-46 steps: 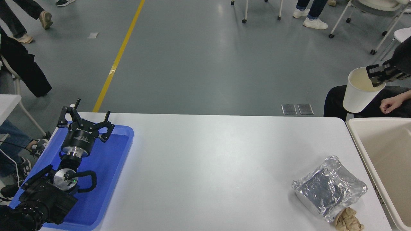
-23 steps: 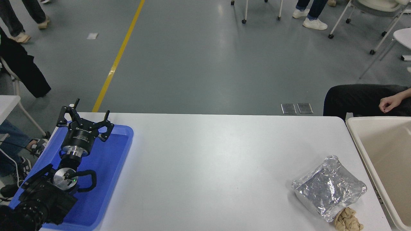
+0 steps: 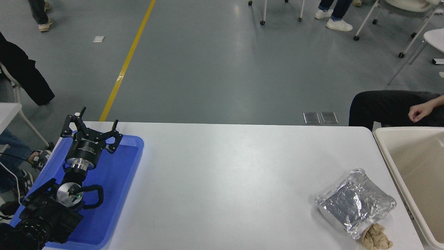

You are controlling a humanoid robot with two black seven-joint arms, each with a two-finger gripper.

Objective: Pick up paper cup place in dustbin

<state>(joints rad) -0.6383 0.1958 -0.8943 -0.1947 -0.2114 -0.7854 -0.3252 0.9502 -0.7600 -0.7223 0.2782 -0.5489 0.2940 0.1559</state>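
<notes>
Where a second ago the right gripper held the paper cup up above the far corner of the dustbin (image 3: 381,139), neither of them shows now: the right arm has gone out past the right edge, and I cannot see the cup anywhere, not on the table (image 3: 229,180) and not in the part of the bin that shows. That cream-beige bin stands hard against the table's right end, its rim running out of sight. Nothing else on the table has shifted. The crumpled silver foil bag (image 3: 355,205) lies near the table's right front corner, with a scrap of brownish crumpled paper (image 3: 376,238) touching its near end. The left arm stays parked at the lower left, stretched forward and lying low over the blue tray (image 3: 121,173), its wrist straight. The left gripper (image 3: 91,131) points away toward the tray's far edge, fingers spread wide apart and holding nothing. A seated person's hand (image 3: 418,111) rests on a dark-trousered leg just beyond the bin's far corner, apart from it. Further back, white shoes (image 3: 334,21) stand among chair legs on the grey floor.
</notes>
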